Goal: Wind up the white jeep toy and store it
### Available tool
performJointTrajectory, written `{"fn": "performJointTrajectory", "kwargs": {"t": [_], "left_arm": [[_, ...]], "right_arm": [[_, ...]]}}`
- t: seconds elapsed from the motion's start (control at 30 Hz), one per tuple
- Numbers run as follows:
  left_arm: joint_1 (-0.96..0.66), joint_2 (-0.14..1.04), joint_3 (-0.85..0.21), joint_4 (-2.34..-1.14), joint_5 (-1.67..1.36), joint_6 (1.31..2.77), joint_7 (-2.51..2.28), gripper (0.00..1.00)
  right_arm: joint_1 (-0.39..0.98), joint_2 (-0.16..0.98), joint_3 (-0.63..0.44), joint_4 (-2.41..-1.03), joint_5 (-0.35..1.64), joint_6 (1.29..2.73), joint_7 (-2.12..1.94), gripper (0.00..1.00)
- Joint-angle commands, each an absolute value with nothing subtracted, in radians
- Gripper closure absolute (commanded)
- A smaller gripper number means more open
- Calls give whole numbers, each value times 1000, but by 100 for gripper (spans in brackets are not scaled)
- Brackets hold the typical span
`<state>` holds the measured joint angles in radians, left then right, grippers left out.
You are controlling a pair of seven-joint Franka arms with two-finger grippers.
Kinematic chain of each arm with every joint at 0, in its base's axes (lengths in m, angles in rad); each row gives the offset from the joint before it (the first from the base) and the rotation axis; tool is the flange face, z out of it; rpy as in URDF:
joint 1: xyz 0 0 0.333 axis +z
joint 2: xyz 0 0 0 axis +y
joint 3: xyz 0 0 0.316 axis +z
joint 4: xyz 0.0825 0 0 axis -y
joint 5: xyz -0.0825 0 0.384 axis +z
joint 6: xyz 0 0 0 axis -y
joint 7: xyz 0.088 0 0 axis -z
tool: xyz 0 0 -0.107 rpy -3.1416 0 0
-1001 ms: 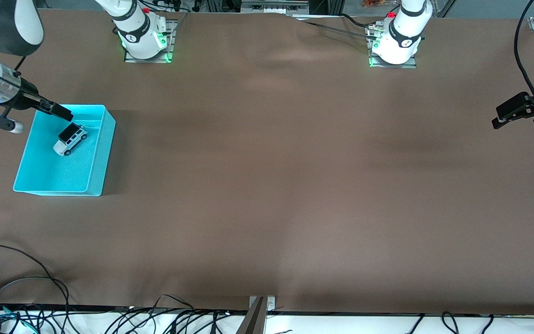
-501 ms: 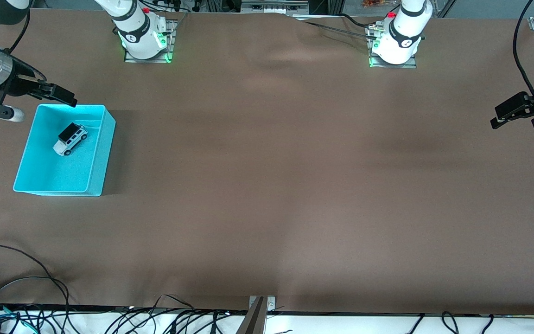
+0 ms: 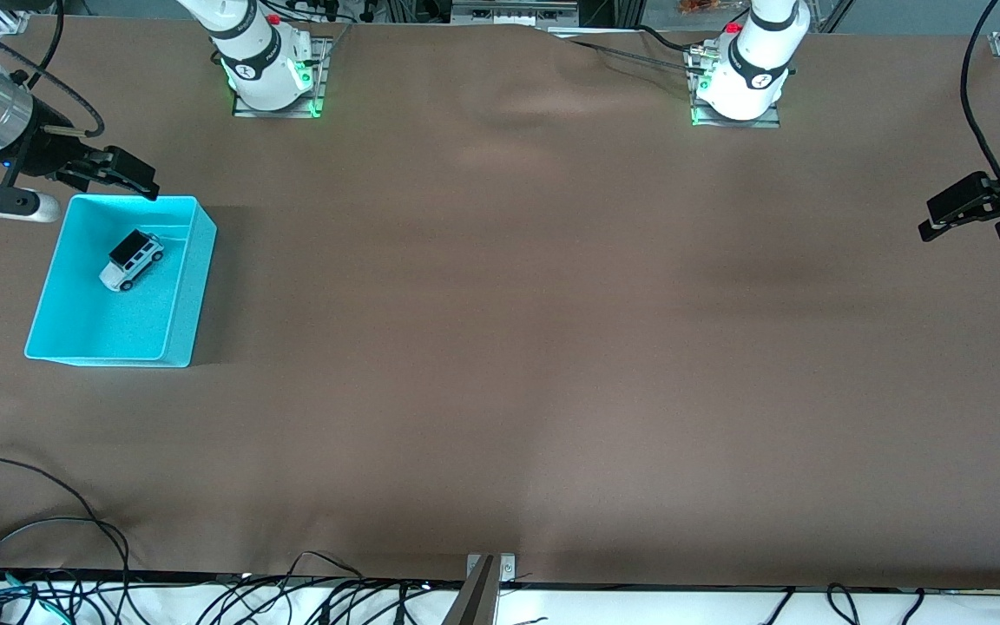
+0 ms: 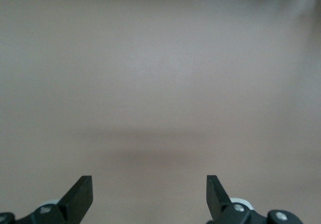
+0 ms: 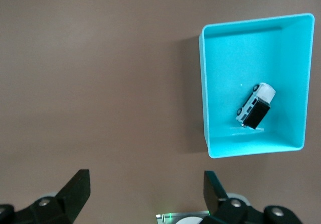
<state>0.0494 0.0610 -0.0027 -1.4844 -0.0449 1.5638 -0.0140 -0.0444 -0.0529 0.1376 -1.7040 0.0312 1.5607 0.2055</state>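
The white jeep toy [image 3: 131,259] [image 5: 256,106], black-roofed, rests on its wheels inside the turquoise bin [image 3: 198,260] [image 5: 204,83] at the right arm's end of the table. It sits in the half of the bin nearer the robots' bases. My right gripper [image 3: 131,176] [image 5: 146,184] hangs open and empty, high over the table by the bin's rim on the bases' side. Nothing touches the jeep. My left gripper [image 3: 964,230] [image 4: 149,189] waits open and empty over bare brown table at the left arm's end.
The two arm bases [image 3: 274,82] [image 3: 739,91] stand on plates along the table's edge farthest from the front camera. Loose black cables [image 3: 31,538] and a metal bracket [image 3: 483,590] lie along the nearest edge. A brown cloth [image 3: 509,304] covers the table.
My right gripper has risen higher over the table, away from the jeep, and drawn back toward the bases. The jeep and the left arm have stayed put.
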Motion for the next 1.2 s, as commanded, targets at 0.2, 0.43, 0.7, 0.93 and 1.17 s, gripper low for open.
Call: {"fn": "performJointTrajectory", "kwargs": {"t": [0.2,0.43,0.7,0.93,1.17], "left_arm": [[46,58,6,-1471,-74,1559,6,0],[48,58,6,-1471,-74,1559,6,0],[48,58,5,-1471,-74,1559,6,0],[46,58,5,-1471,-74,1559,6,0],[48,58,5,-1470,-74,1559,5,0]], "right_arm": [[-60,-41,170,-1677,18,1644,199,0],[-51,-46,167,-1683,8,1634,167,0],[-6,-46,112,-1683,6,1631,160,0],[66,-46,28,-1683,6,1629,141,0],[66,-45,21,-1681,6,1628,127,0]]}}
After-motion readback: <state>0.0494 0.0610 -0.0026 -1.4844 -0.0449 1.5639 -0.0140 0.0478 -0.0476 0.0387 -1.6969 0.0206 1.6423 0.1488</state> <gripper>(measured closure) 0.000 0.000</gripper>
